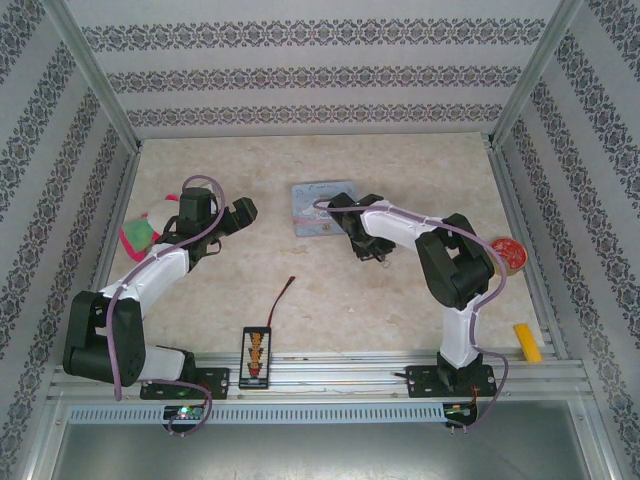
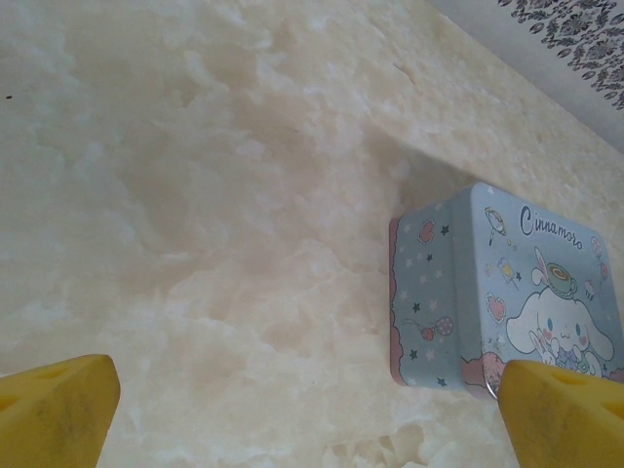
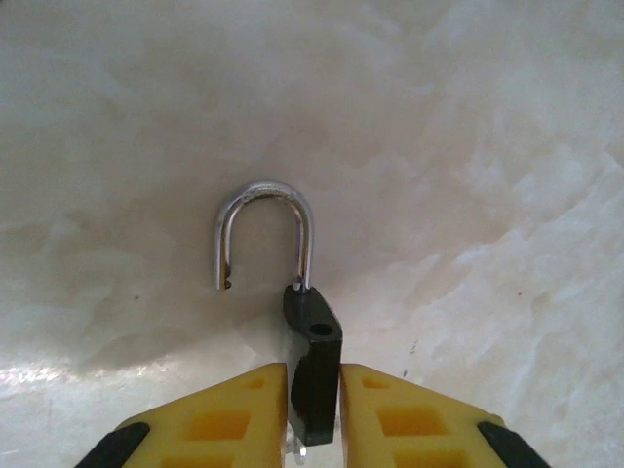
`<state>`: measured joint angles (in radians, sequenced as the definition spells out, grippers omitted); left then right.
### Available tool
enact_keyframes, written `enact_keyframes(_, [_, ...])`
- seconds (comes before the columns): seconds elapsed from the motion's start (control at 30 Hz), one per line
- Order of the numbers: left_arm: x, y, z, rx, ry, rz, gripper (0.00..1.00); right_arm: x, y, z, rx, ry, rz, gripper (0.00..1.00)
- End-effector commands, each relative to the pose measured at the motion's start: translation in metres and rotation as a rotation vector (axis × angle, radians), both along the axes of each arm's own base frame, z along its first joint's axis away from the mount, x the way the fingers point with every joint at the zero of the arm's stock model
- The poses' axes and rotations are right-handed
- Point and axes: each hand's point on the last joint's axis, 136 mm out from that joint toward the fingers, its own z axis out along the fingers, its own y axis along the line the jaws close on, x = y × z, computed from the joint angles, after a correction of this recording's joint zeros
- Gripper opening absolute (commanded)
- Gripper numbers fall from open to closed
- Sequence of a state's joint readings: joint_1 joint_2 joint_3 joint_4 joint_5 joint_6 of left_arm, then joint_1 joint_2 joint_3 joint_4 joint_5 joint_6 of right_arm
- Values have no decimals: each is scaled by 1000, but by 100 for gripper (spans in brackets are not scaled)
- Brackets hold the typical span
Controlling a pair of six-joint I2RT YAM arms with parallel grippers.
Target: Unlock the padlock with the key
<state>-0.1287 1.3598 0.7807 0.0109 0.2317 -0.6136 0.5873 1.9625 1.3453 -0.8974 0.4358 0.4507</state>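
In the right wrist view the padlock [image 3: 312,370] is held upright, and my right gripper [image 3: 314,395] is shut on its dark body. Its silvery shackle [image 3: 263,229] stands raised and swung aside, with the free end clear of the hole in the body. A small silvery bit [image 3: 297,450] pokes out under the body; I cannot tell whether it is the key. From above, the right gripper [image 1: 372,250] hovers just in front of the light-blue tin [image 1: 322,207]. My left gripper [image 2: 307,390] is open over bare table, its yellow fingers [image 2: 58,409] wide apart, with the tin [image 2: 507,292] to its right.
A pink and green cloth item [image 1: 140,235] lies at the left behind the left arm. At the right are a red tape roll [image 1: 507,252] and a yellow block [image 1: 527,342]. A black strip with orange marks [image 1: 255,357] and a thin red-tipped wire [image 1: 282,297] lie near the front.
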Motion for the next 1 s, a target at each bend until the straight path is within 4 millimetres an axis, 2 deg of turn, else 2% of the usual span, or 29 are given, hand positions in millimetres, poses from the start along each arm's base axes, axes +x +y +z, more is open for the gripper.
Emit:
enact_keyframes(0.0, [4,4,1,-21,-12,18,99,-5,4,-1,23,-10,-11,22])
enact_keyframes(0.23, [4,4,-1,-26,-8,18,99,-13,10,-10,47,5,-10,24])
enact_keyframes(0.37, [3,5,-3,-26,-4,20,99,-16,18,-6,75,-6,6,31])
enact_keyframes(0.43, [3,5,-4,-26,-1,21,99,-17,20,-2,86,-12,4,38])
enact_keyframes(0.57, [4,4,1,-26,-10,16,99,-19,21,15,117,-36,7,50])
enact_keyframes(0.7, [3,6,8,-16,-25,16,99,-21,19,39,154,-85,8,56])
enact_keyframes(0.97, [-6,24,19,103,-68,50,99,-20,-14,95,249,-268,-34,64])
